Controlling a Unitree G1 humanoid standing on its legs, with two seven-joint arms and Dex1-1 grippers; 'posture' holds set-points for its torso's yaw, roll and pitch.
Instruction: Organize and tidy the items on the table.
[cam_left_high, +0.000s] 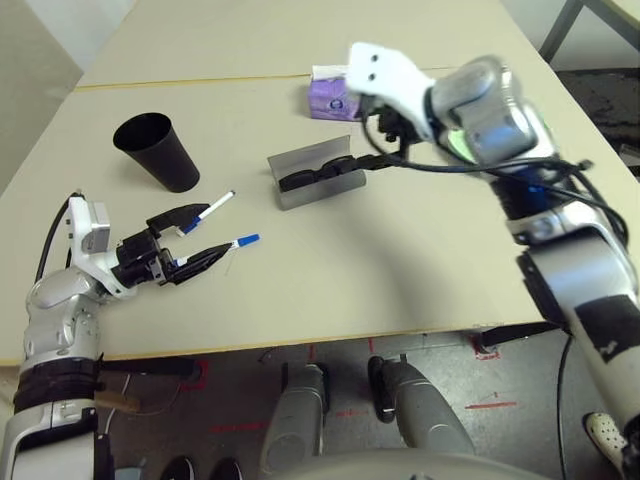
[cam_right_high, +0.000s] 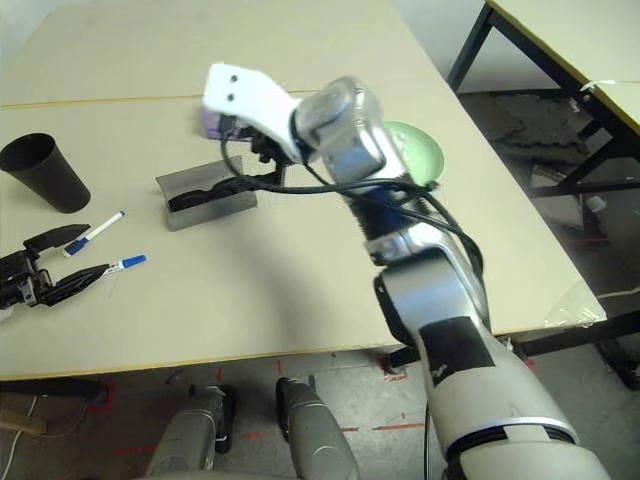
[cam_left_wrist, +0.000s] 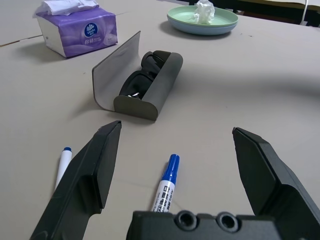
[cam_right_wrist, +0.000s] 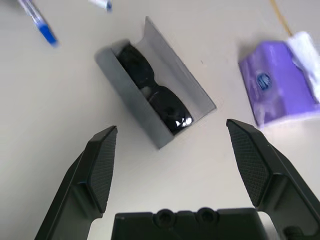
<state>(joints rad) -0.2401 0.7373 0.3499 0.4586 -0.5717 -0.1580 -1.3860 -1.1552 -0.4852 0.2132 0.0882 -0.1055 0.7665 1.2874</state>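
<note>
Smooth beige table (cam_left_high: 330, 270) bears a grey oblong case (cam_right_wrist: 155, 107) cradling glossy black sunglasses (cam_right_wrist: 155, 97); both grippers' fingers spread, empty.

A second table (cam_right_high: 570, 40) with dark metal legs stands beside a dark floor (cam_right_high: 520, 130); red tape marks (cam_right_high: 350, 425) lie nearer.

Layout of the things on the table (cam_left_high: 300, 270)

The glasses case (cam_left_high: 315, 172) lies open near the middle, with the sunglasses (cam_right_wrist: 155, 95) inside it. Behind it stands the tissue box (cam_left_high: 333, 95). To the left stands the cup (cam_left_high: 157, 150), and before the cup lie two markers (cam_left_high: 213, 208) (cam_left_high: 240, 241) side by side. Far to the right are the stacked plates (cam_left_wrist: 202, 21), with the crumpled tissue (cam_left_wrist: 204, 10) on them.
</note>
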